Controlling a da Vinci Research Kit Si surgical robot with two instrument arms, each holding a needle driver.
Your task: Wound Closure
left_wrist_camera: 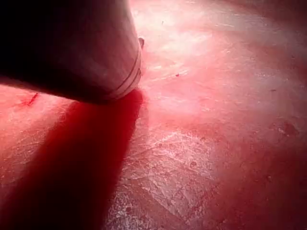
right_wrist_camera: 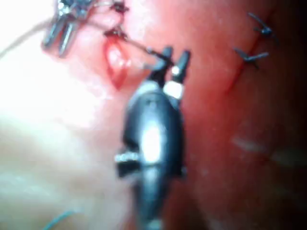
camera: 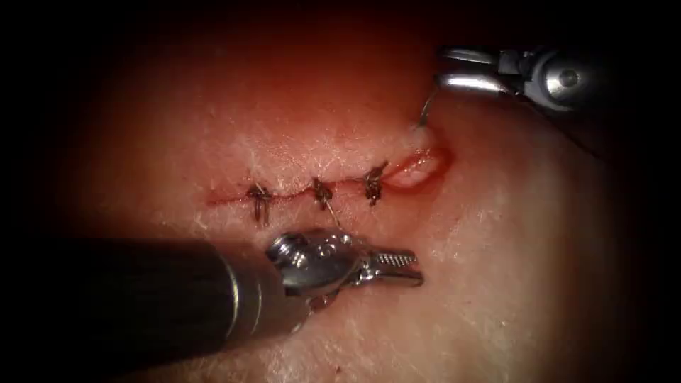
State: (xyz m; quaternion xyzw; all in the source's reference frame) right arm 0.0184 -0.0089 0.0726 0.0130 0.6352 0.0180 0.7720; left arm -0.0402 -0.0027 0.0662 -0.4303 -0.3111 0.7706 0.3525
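Tissue (camera: 496,284): pale pork belly, reddened round the wound, its wet red skin also seen close in the left wrist view (left_wrist_camera: 201,143). Cut (camera: 340,186): runs roughly level across the endoscope view; its left and middle stretch is drawn together by three dark knotted stitches (camera: 323,193), while its right end (camera: 420,169) gapes open, pale inside with a red rim. The open end also shows in the right wrist view (right_wrist_camera: 115,64). Left gripper (camera: 397,268): comes in from lower left on a dark shaft (camera: 142,305), lying below the cut and just under the middle stitch; its toothed jaws point right, stand only slightly apart and hold nothing. Right gripper (camera: 443,69): enters from upper right, above the open end of the cut; its two jaws stand parted in the endoscope view, and the lower one meets the top of the needle, but whether it grips the needle cannot be told; the right wrist view (right_wrist_camera: 173,60) shows the jaw tips near the open end. Needle (camera: 424,112): thin curved steel, rising from the tissue at the upper edge of the open end to the right gripper; its lower end sits in the tissue, the rest bare. Thread (camera: 330,211): a fine strand trails from the middle stitch down towards the left gripper.
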